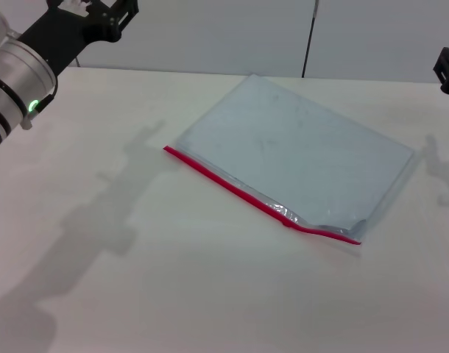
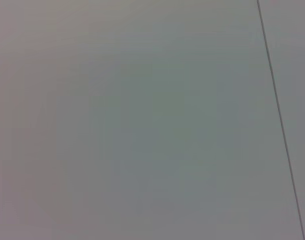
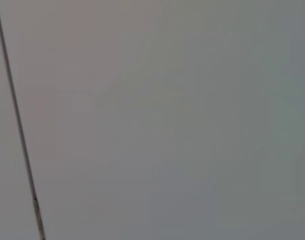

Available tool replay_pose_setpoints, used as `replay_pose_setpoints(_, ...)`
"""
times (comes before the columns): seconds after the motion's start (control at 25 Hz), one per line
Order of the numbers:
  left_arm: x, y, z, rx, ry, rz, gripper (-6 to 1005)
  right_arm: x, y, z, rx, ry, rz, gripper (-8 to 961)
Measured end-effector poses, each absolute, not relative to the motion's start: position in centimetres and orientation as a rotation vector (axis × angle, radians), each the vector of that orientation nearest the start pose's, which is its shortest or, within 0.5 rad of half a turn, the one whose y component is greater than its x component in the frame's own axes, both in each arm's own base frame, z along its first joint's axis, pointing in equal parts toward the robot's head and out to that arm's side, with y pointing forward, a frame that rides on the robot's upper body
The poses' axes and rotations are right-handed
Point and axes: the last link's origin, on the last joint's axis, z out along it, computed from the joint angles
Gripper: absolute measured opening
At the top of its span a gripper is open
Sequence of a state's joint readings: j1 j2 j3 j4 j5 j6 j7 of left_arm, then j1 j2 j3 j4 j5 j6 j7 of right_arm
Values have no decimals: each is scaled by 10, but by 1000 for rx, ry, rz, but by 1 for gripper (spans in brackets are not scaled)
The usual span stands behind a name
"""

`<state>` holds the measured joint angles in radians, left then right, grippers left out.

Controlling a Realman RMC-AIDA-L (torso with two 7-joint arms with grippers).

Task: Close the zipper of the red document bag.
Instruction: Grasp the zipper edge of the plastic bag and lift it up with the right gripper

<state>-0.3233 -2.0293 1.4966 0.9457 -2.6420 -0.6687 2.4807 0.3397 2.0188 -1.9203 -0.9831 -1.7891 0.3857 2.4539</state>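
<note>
The red document bag (image 1: 298, 151) is laid flat on the white desk (image 1: 136, 279), turned at an angle, a little right of the middle in the head view. Its red-trimmed long edge is the side nearest to the robot. The zipper (image 1: 239, 190) is seen along this whole edge, and a small slider (image 1: 287, 218) is found on it, nearer to the right end. Close to that end the plastic is slightly wrinkled.

The left gripper (image 1: 99, 18) is held high at the far left, well apart from the bag; whether its jaws are released or clenched cannot be told. The right gripper (image 1: 448, 71) is seen only partly at the right border, also away from the bag, and the state of its jaws cannot be told. Only a plain grey wall (image 2: 142, 125) is shown in both wrist views.
</note>
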Motion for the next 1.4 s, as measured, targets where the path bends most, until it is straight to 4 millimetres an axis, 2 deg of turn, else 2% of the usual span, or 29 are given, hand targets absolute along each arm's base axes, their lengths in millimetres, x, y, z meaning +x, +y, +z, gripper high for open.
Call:
replay_pose_setpoints(0.56,-225,402,58,-1808,-313,-795,586,249,401,7,-1532,813,584,619)
replay_pose_setpoints(0.92,-236,401,64,-1779,-347,-780,587,248,398,5,-1559,805,575,620)
replay_pose_setpoints(1.2,-242,402,68,-1767,-386,-725,587,237,387,14,-1798,778,503,621)
replay_pose_setpoints(1.4,-240,403,73,-1771,-402,-745,585,229,374,22,-1990,713,373,621)
